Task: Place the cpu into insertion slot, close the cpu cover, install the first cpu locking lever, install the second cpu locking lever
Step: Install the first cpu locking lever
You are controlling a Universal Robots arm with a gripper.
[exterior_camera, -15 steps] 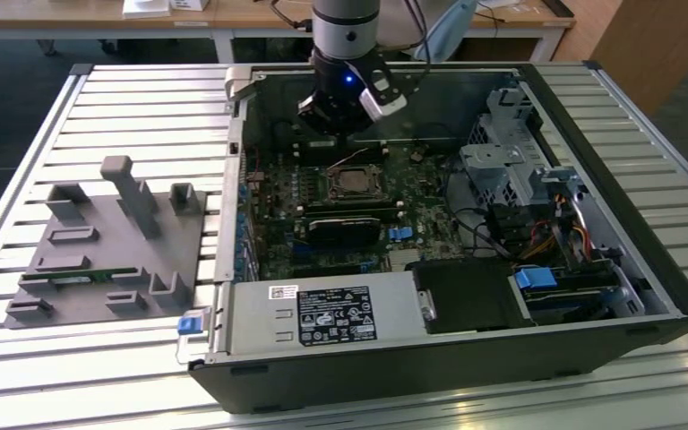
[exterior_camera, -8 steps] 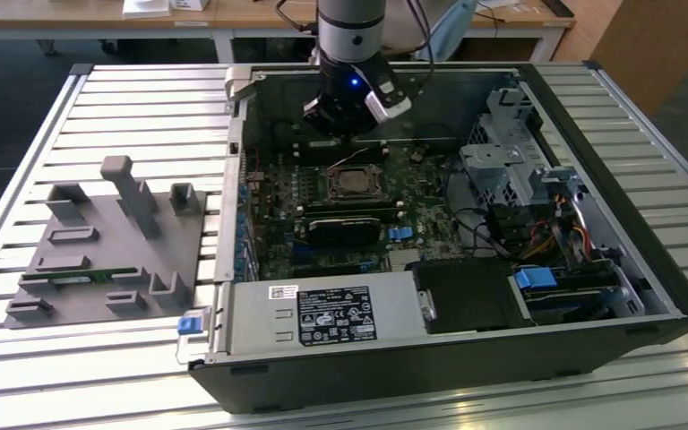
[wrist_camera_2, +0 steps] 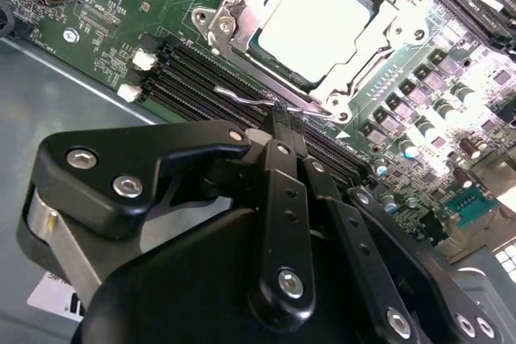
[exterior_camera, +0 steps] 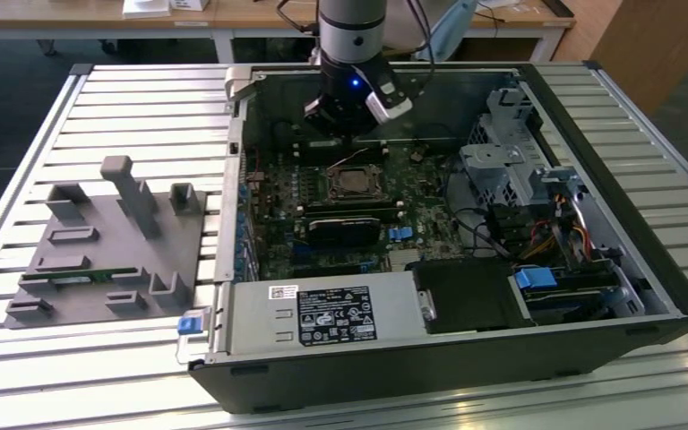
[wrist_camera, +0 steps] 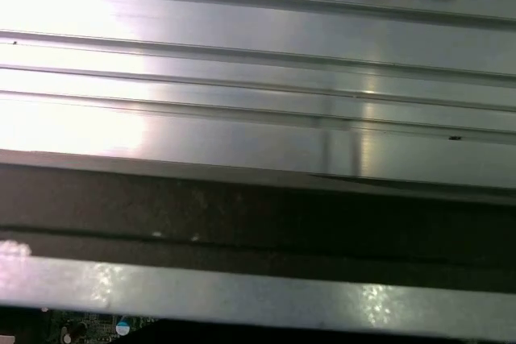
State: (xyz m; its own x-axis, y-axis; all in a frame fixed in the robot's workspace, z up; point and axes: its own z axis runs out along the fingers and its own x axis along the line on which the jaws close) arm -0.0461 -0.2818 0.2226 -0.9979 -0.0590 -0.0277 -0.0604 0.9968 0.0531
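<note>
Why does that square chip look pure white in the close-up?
In the second wrist view, glare washes out the cpu inside the cpu cover; the exterior view shows it duller. The first wrist view has bright glare on the metal slats.

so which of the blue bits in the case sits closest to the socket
The small blue connector on the green board, just beside the black module; the larger blue tab sits over by the drive bay.

Case point(exterior_camera: 464, 358) on the table point(exterior_camera: 105, 98); fixture point(exterior_camera: 105, 251) at its 9 o'clock; cpu point(exterior_camera: 354, 184) in slot, inside case
</note>
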